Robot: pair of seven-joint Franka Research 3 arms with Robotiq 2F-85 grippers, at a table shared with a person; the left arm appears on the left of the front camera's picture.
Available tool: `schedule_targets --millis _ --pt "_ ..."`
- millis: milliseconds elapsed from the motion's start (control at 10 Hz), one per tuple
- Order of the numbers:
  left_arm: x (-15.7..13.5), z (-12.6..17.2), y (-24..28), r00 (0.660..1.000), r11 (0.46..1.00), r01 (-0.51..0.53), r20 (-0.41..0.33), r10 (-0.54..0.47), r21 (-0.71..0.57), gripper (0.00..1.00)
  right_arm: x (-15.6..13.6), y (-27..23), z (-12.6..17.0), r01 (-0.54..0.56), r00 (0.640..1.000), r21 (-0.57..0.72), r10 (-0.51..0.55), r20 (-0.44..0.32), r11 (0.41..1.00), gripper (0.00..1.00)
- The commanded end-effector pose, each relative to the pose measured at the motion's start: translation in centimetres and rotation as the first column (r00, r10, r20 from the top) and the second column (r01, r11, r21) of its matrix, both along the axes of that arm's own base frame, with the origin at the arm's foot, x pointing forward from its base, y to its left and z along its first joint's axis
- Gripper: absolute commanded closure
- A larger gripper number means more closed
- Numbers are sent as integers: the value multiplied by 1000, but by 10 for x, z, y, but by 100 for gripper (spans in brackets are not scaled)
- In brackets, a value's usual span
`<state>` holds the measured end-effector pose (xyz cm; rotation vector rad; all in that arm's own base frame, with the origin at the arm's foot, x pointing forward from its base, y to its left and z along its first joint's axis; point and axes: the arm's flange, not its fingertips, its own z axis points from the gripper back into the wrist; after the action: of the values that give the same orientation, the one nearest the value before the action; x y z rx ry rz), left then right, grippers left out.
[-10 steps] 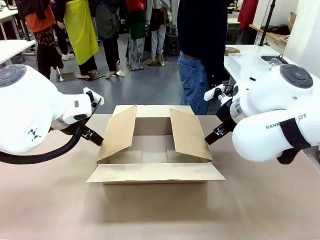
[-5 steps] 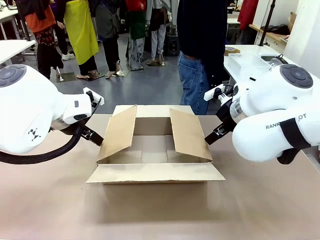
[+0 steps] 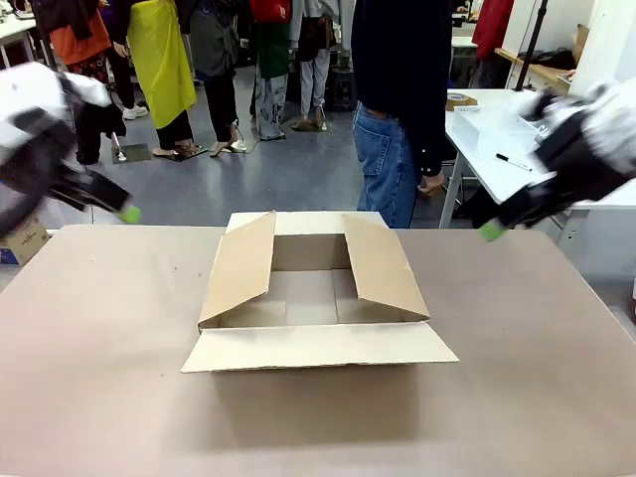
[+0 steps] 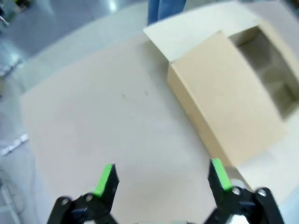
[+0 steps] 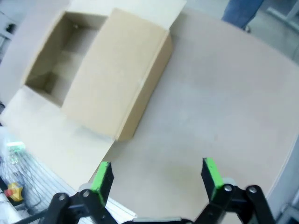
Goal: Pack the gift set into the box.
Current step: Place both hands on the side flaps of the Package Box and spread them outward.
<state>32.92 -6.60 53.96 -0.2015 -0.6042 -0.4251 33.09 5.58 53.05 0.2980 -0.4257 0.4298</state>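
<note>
Front view: person (image 3: 402, 99) stands just beyond the box (image 3: 318, 346), perhaps touching table (image 3: 99, 378).

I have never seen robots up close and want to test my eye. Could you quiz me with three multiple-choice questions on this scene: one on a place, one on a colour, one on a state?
1. Where does the box stand on the table?
A. at its left edge
B. in the middle
C. at its near right corner

2. What colour are the pads of the left gripper?
A. red
B. blue
C. green

3. How is the right gripper?
A. open, holding nothing
B. shut on a flap
C. shut on a cup

Answers:
1 B: in the front view the box sits midway across the tabletop.
2 C: the left wrist view shows bright green pads.
3 A: its pads stand wide apart with bare table between them.
</note>
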Motion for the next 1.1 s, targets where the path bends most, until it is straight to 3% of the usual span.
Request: schedule_targets --millis 0,100,200,300,400,500,600,700,800,900,1000 --pt "-20 3 27 981 977 170 -71 -180 -132 0 -3 -64 10 102 990 153 -85 -111 983 0" --pt "-17 -8 57 946 933 248 -141 -291 -259 0 -6 -115 6 201 971 319 -146 -188 926 0" --pt "-9 -22 93 912 865 256 -189 -364 -432 0 -13 -160 -1 274 956 468 -185 -228 840 0" --pt "0 -42 132 908 780 181 -202 -366 -599 0 -21 -197 -16 323 944 596 -206 -257 736 0" --pt "6 -65 165 921 674 86 -200 -335 -734 0 -24 -226 -38 348 936 684 -196 -292 641 0" --pt "10 -91 197 938 561 -16 -207 -278 -827 0 -23 -253 -72 395 918 764 -185 -351 510 0" --pt "12 -107 217 947 485 -49 -195 -256 -873 0 -20 -269 -105 450 893 799 -175 -415 400 0" --pt "10 -121 233 958 427 -102 -204 -200 -899 0 -20 -277 -130 495 869 802 -186 -458 335 0" --pt "7 -132 243 973 436 -150 -210 -94 -887 0 -17 -281 -148 537 843 766 -248 -477 354 0" --pt "-12 -118 234 953 500 -50 -191 -234 -865 0 -43 -276 -113 500 866 774 -229 -444 388 0" --pt "-12 -118 234 953 500 -50 -191 -234 -865 0 -43 -276 -113 500 866 774 -229 -444 388 0"
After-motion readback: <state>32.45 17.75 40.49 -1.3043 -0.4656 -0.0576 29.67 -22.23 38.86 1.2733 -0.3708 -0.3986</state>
